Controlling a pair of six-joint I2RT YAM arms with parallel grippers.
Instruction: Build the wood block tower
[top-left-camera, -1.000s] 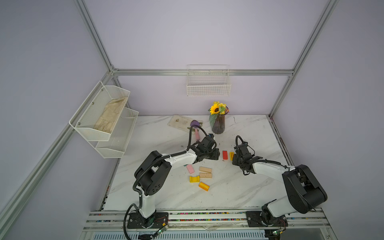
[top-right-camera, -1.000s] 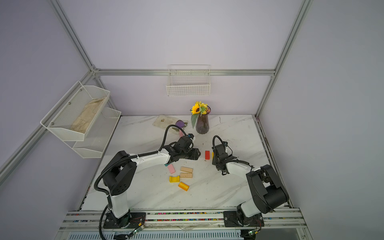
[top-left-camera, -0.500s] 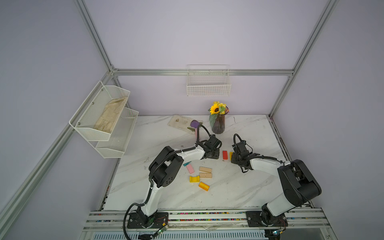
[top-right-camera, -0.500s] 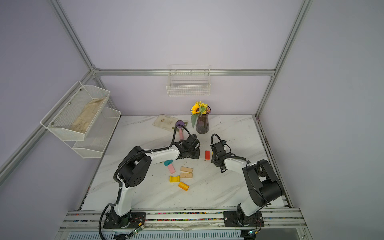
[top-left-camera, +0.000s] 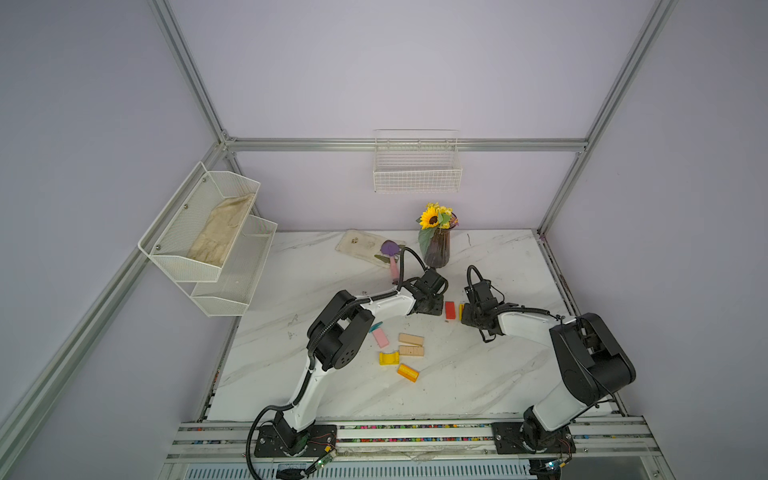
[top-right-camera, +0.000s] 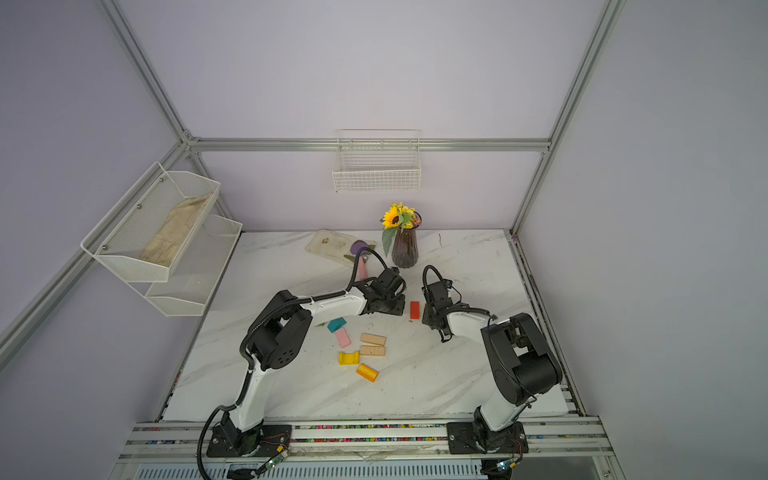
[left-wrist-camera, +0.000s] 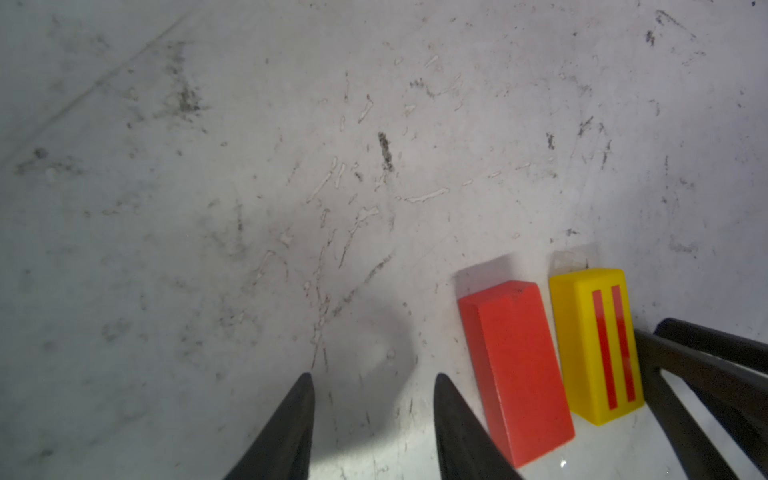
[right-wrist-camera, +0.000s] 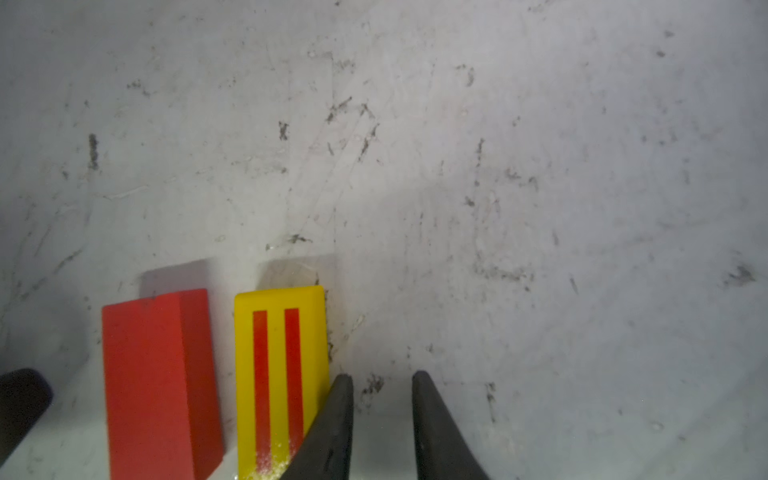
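Observation:
A red block (top-left-camera: 449, 310) (left-wrist-camera: 519, 370) and a yellow block with red stripes (top-left-camera: 461, 311) (right-wrist-camera: 278, 374) lie side by side on the marble table. My left gripper (top-left-camera: 432, 306) (left-wrist-camera: 372, 376) is low beside the red block, open and empty. My right gripper (top-left-camera: 471, 316) (right-wrist-camera: 382, 374) is narrowly open and empty, one finger against the yellow block. Nearer the front lie a teal block (top-right-camera: 336, 324), a pink block (top-left-camera: 380, 338), two tan bars (top-left-camera: 411, 339) (top-left-camera: 411, 350), a yellow arch (top-left-camera: 389, 358) and an orange block (top-left-camera: 407, 372). No tower is in view.
A dark vase with a sunflower (top-left-camera: 436, 249) stands just behind the left gripper. A purple scoop (top-left-camera: 390, 249) and a flat tray (top-left-camera: 359, 244) lie at the back. Wire shelves (top-left-camera: 208, 237) hang on the left wall and a wire basket (top-left-camera: 417, 170) on the back wall.
My left arm has swung its elbow toward the middle, uncovering the teal block. Its gripper slid slightly toward the red block and its jaws narrowed. The right gripper has barely moved.

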